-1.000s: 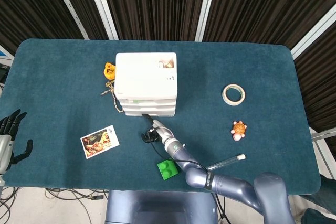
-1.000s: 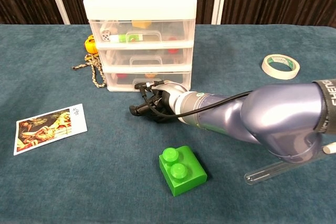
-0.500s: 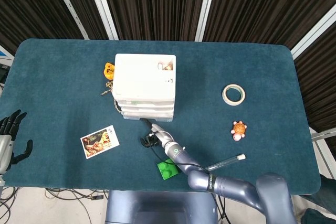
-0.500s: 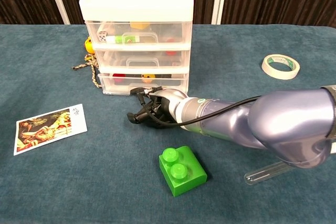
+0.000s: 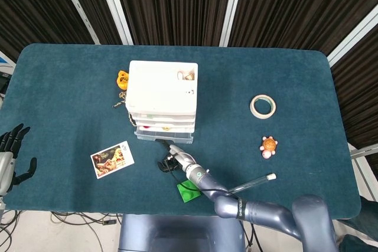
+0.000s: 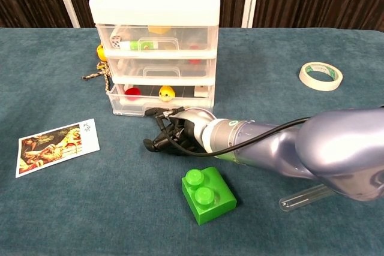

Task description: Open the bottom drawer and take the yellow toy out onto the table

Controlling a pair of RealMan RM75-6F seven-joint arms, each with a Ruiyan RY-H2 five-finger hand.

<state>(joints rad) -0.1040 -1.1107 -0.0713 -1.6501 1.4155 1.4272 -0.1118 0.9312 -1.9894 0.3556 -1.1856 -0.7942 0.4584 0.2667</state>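
Dark teal table (image 5: 307, 81) before a wall of dark slatted panels (image 5: 171, 4), its near half largely open. White drawer unit (image 5: 162, 90) stands left of centre, bottom drawer (image 6: 159, 101) pulled partway out, the yellow toy (image 6: 167, 93) inside beside a red piece. Right hand (image 6: 171, 136), fingers curled at the drawer front (whether gripping the handle cannot be told). Left hand (image 5: 12, 154), fingers spread, at the table's left edge. Green block (image 6: 208, 194), photo card (image 6: 51, 145), tape roll (image 6: 321, 75) lie apart.

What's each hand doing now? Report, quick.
Left hand: open, holding nothing, at the table's left edge.
Right hand: fingers curled at the bottom drawer front; grip cannot be told.
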